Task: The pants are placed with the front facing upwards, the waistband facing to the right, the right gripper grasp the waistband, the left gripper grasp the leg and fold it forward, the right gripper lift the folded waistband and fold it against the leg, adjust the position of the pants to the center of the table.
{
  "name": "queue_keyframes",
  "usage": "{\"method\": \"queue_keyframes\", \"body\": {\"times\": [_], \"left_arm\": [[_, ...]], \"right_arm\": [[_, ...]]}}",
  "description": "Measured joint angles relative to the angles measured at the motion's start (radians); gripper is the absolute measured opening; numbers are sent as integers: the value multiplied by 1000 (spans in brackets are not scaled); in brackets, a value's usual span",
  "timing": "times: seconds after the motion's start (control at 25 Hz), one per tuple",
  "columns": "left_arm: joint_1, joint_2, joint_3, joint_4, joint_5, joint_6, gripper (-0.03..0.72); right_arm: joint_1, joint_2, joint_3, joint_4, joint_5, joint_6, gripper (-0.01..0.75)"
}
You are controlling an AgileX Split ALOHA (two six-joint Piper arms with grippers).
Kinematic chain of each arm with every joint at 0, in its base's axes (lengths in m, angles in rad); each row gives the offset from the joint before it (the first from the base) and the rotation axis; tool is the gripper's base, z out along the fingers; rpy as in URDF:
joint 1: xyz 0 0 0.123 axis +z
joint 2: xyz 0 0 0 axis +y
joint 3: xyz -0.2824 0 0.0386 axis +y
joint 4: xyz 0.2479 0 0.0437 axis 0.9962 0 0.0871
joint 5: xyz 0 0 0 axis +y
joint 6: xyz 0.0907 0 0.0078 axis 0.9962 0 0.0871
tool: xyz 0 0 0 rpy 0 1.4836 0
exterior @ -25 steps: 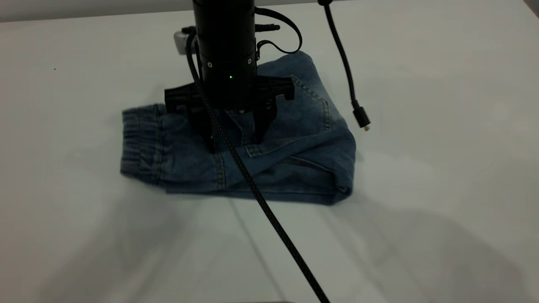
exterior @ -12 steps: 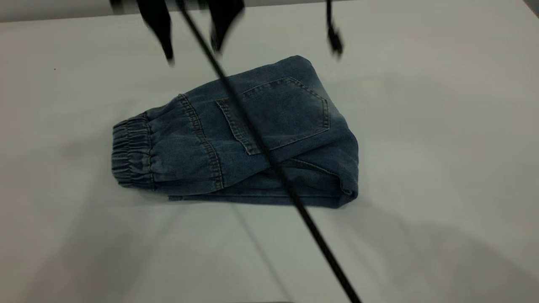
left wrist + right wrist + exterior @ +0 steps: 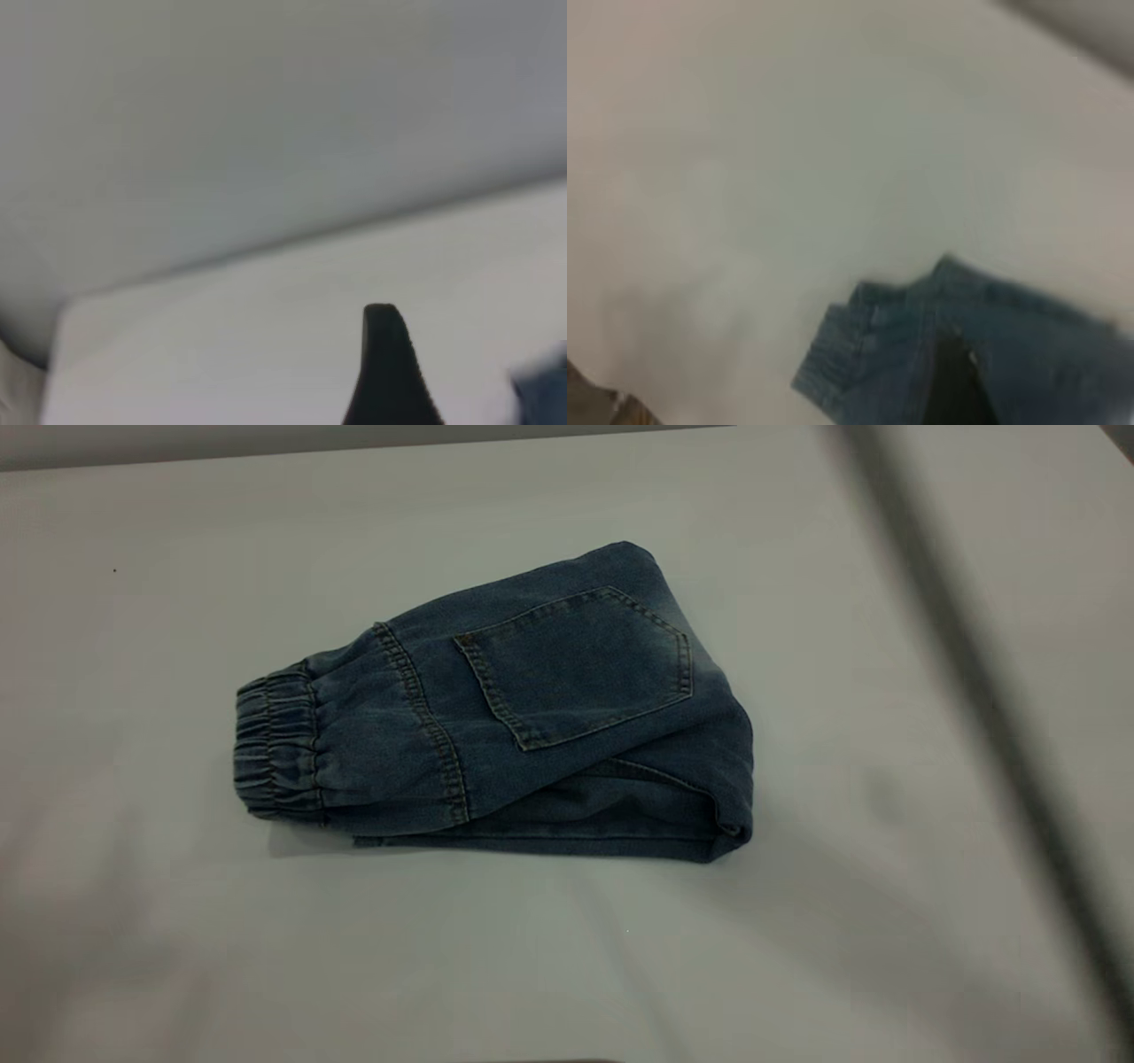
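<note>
Lying folded, the pants (image 3: pixel 532 717) occupy the table (image 3: pixel 886 921).

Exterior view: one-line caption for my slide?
Folded denim pants, back pocket up, waistband at left, lying alone on the white table.

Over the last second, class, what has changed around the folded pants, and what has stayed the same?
The tool that stood with open fingers on the pants rose, cable trailing, and left the exterior view. The waistband end shifted slightly and settled as it lifted. Since then the folded pants lie unmoved on the table, back pocket up.
</note>
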Motion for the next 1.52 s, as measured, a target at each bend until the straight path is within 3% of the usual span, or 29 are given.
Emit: {"method": "queue_keyframes", "body": {"times": [0.12, 0.4, 0.6, 1.08, 1.28, 1.52], "left_arm": [[0, -64, -1, -146, 97, 126, 440], [0, -155, 49, -342, 103, 270, 440], [0, -230, 241, -429, 103, 281, 440], [0, -409, 862, -523, 103, 202, 440], [0, -515, 939, -628, 103, 244, 440], [0, -659, 943, -635, 99, 277, 440]], "right_arm": [[0, -108, 0, 1, 6, -20, 372], [0, -361, 76, 1, 14, -54, 372], [0, -528, 335, 1, 14, -54, 372], [0, -956, 997, -84, 14, 34, 369], [0, -1138, 1190, -100, 13, 47, 369], [0, -1338, 1429, -148, 11, 73, 369]]}}
